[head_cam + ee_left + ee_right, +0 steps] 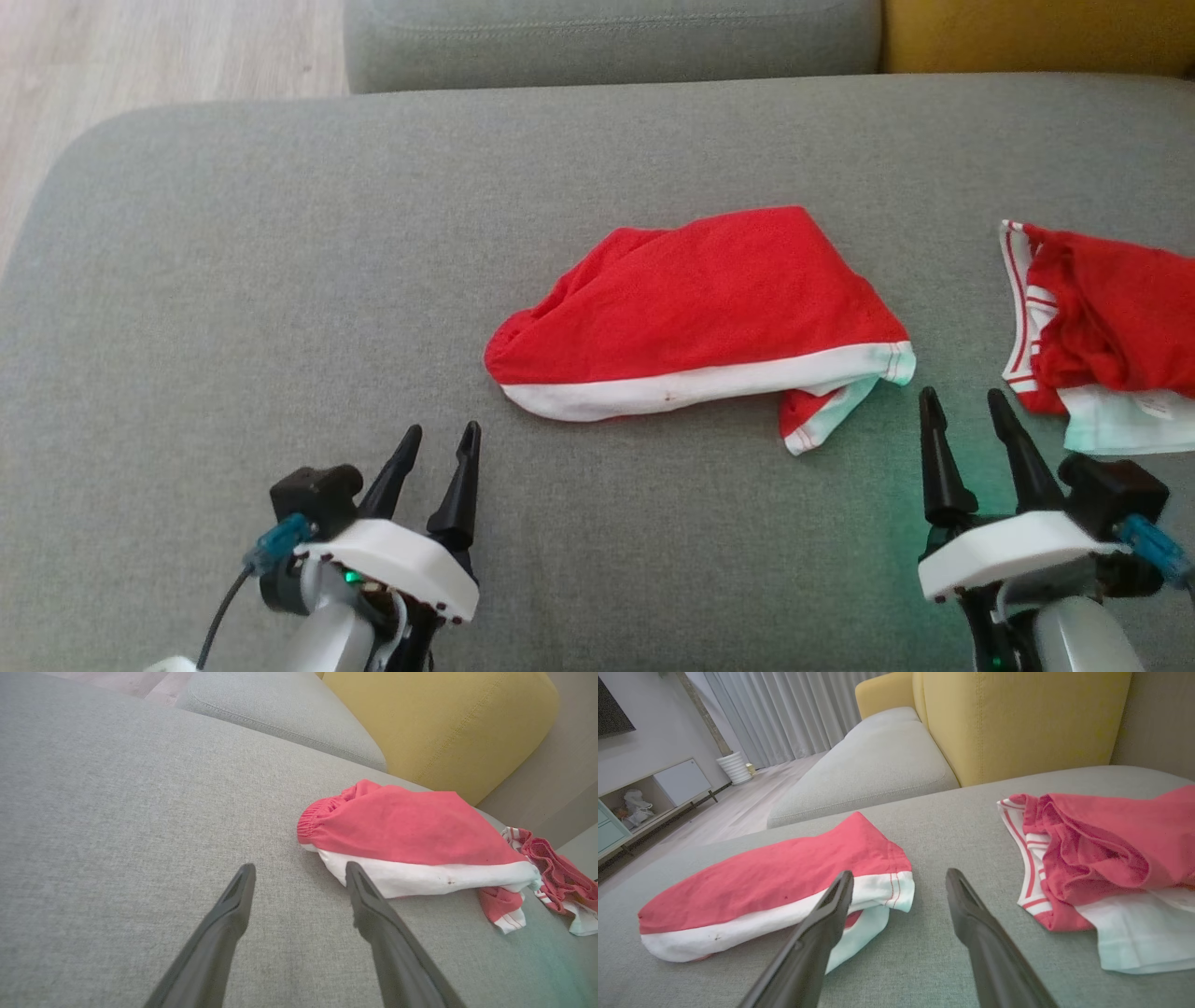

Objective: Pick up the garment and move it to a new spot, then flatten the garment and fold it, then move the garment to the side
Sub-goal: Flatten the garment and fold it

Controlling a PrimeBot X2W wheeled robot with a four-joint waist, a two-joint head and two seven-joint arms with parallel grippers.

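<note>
Two tools: left tool point(444, 429) and right tool point(962, 394), both spread and empty, low over the sofa point(280, 233).
Where: the garment point(700, 308), red with a white band, lies mid-sofa, ahead and between my tools.
Long axis: left to right across my front, band edge toward me.
Nearer arm: right, its tips just beside the loose flap at the garment's right end; left is near the other end but apart (I'd lead with the right).
Clutter: spare garment point(1111, 317) further right.

- Grey sofa cushion point(280, 280) carries two garments.
- Red garment point(700, 308), white-banded, lies near the cushion's middle.
- Crumpled red-and-white garment point(1111, 327) lies toward the cushion's right side.
</note>
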